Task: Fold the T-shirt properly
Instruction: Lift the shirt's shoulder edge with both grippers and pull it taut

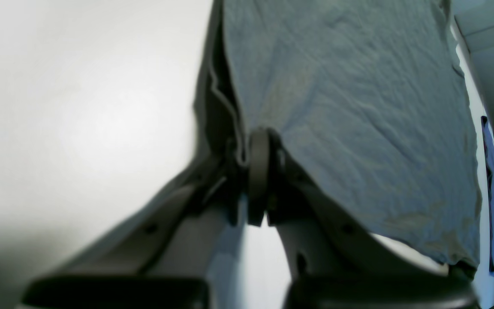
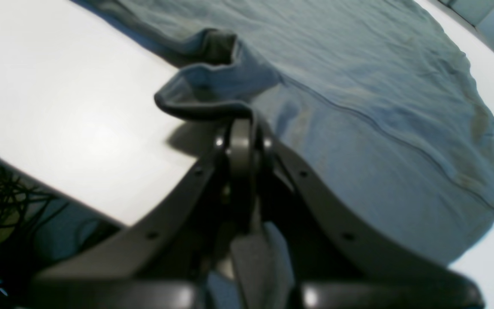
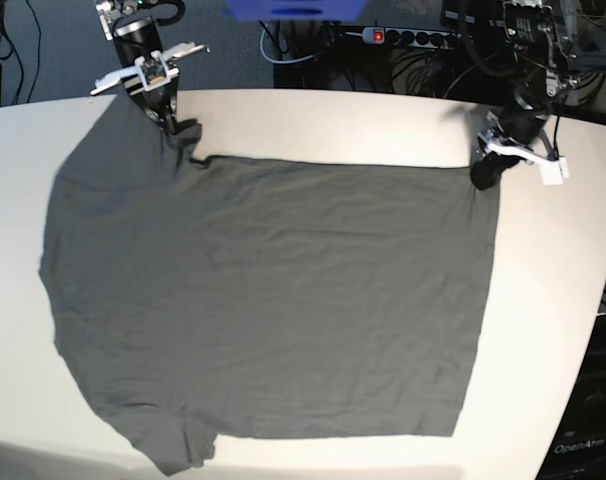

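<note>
White and broad, the surface (image 3: 313,125) carries the T-shirt (image 3: 273,300), which lies spread flat over most of it in the base view. Dark cables and a power strip (image 3: 403,36) sit beyond the far edge, along with a blue object (image 3: 293,8) at the top of that view.

The T-shirt is dark olive-grey and plain. One short sleeve reaches toward the near edge at the bottom left of the base view, and the straight hem runs down the right side. The cloth is mostly smooth, with faint wrinkles across the body.

The right tool (image 3: 171,122) stands at the far left of the base view, by the other sleeve. Its jaws are pressed together on a raised fold of the sleeve's edge; in the right wrist view the cloth bunches up and curls over the tips of the right tool (image 2: 240,128).

The left tool (image 3: 486,170) stands at the far right of the base view, on the far corner of the hem. Its jaws are also closed, pinching that corner. In the left wrist view the stitched edge of the T-shirt (image 1: 358,107) runs into the tips of the left tool (image 1: 257,148), and the fabric stretches away from them across the surface.
</note>
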You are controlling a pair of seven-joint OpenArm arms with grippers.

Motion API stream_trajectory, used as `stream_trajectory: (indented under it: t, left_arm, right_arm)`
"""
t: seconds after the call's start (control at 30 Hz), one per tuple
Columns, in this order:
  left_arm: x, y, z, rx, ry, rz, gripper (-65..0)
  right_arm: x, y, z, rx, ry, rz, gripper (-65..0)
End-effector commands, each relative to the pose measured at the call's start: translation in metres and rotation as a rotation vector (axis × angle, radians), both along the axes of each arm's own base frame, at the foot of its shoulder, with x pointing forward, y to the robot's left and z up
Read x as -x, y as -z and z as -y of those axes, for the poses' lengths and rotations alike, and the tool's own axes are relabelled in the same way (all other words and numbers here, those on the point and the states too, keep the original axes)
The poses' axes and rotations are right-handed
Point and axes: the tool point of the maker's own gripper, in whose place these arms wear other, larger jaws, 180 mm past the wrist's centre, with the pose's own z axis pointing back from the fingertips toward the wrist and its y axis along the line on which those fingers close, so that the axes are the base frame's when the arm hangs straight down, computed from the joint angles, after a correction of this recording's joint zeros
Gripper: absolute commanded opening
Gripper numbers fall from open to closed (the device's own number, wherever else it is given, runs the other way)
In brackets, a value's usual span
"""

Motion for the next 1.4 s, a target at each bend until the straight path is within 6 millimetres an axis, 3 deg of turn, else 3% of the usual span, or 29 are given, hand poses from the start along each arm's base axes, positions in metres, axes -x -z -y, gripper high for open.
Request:
stream_trajectory:
  t: [0.0, 0.3, 0.4, 0.67, 0.8, 1.07, 1.37]
  left_arm:
    - [0.026, 0.023, 0.000, 0.002, 0.008, -0.134, -62.8]
    - [0.020, 0.010, -0.011, -0.036, 0.023, -0.108, -62.8]
    - [0.022, 0.000, -0.012, -0.056, 0.030, -0.090, -62.8]
    - [0.030, -0.029, -0.041, -0.129, -0.009, -0.053, -62.8]
    - [0.033, -0.032, -0.051, -0.142, -0.011, -0.075, -62.8]
    - [0.028, -0.035, -0.050, -0.143, -0.008, -0.065, -62.8]
    - [0.026, -0.038, -0.057, -0.164, -0.001, -0.065, -62.8]
  right_arm:
    - [0.031, 0.031, 0.018, 0.087, 0.023, -0.195, -64.3]
    - [0.019, -0.011, 0.026, 0.119, 0.049, -0.090, -64.3]
    - [0.022, -0.019, 0.025, 0.122, 0.044, -0.079, -64.3]
    - [0.016, -0.032, 0.023, 0.126, 0.035, -0.045, -64.3]
    - [0.008, -0.043, 0.021, 0.131, 0.030, -0.011, -64.3]
    - [0.001, -0.067, 0.018, 0.142, 0.013, 0.046, -64.3]
    - [-0.003, -0.080, 0.037, 0.187, 0.050, 0.077, -64.3]
